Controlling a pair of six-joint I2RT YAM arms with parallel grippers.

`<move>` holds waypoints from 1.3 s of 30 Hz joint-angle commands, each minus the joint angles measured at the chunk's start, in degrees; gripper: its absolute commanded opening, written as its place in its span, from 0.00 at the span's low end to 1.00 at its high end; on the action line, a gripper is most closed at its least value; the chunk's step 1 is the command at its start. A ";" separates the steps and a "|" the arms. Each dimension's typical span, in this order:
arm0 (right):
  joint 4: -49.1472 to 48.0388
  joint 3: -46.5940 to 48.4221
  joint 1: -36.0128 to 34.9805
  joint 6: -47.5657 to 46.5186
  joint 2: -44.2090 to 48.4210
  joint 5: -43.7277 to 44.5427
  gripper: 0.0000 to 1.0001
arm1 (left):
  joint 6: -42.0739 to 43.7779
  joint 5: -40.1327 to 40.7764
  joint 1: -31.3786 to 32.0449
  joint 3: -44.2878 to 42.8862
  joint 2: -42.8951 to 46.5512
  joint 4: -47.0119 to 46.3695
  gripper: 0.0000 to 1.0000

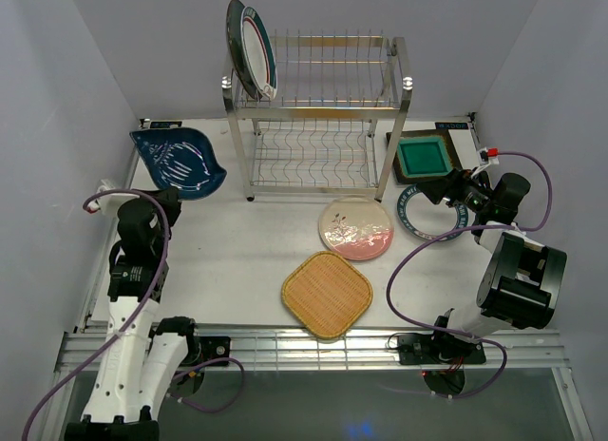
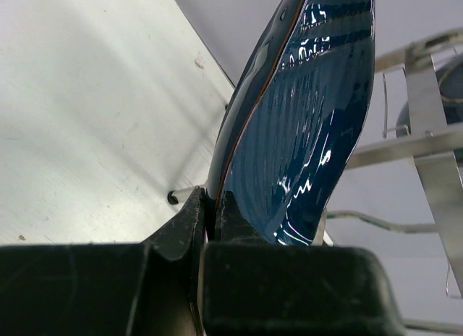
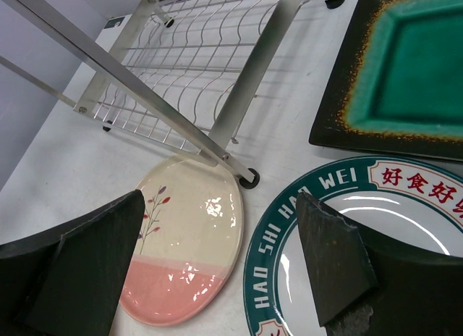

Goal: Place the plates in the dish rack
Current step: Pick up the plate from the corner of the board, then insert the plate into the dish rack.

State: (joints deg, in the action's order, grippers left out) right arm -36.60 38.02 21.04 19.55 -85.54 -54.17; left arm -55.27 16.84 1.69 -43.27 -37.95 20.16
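Plates first: two stand on edge at the left end of the dish rack's (image 1: 318, 118) upper shelf, a dark teal plate (image 1: 234, 32) behind a white rimmed plate (image 1: 258, 49). My left gripper (image 2: 210, 206) is pressed together on the rim of the blue leaf plate (image 2: 304, 119), left of the rack. That plate is clear of the table (image 1: 237, 260). My right gripper (image 3: 221, 206) hangs spread wide over the edge of the green-rimmed lettered plate (image 3: 318, 184), right of the rack. Just beyond it lies the green square plate (image 1: 424, 158). In front of the rack I see the pink floral plate (image 1: 358, 228), and the orange woven plate (image 1: 326, 294) nearer me.
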 commanded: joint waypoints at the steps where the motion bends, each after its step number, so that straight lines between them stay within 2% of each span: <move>1: -2.42 0.12 0.50 0.14 1.34 -0.58 0.90 | 1.74 -4.80 0.33 -4.89 2.36 -5.84 0.00; 9: -2.42 0.30 0.58 0.22 1.25 -0.85 0.90 | 4.90 -9.71 0.33 -9.29 0.87 -5.75 0.00; 18: -2.42 0.39 0.67 0.40 0.99 -1.02 0.90 | 4.20 -14.46 0.42 -11.23 1.30 -6.71 0.00; 25: -2.42 0.30 0.67 0.49 1.25 -0.94 0.90 | 3.85 -22.28 0.42 -13.42 -0.54 -8.47 0.00; 39: -2.51 0.39 0.67 0.49 0.46 -0.93 0.90 | 2.97 -24.66 0.77 -16.41 -1.95 -10.58 0.00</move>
State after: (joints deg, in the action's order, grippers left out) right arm -36.60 38.02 21.37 19.55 -85.54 -54.19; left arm -50.43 -6.66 2.13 -55.16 -41.12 18.44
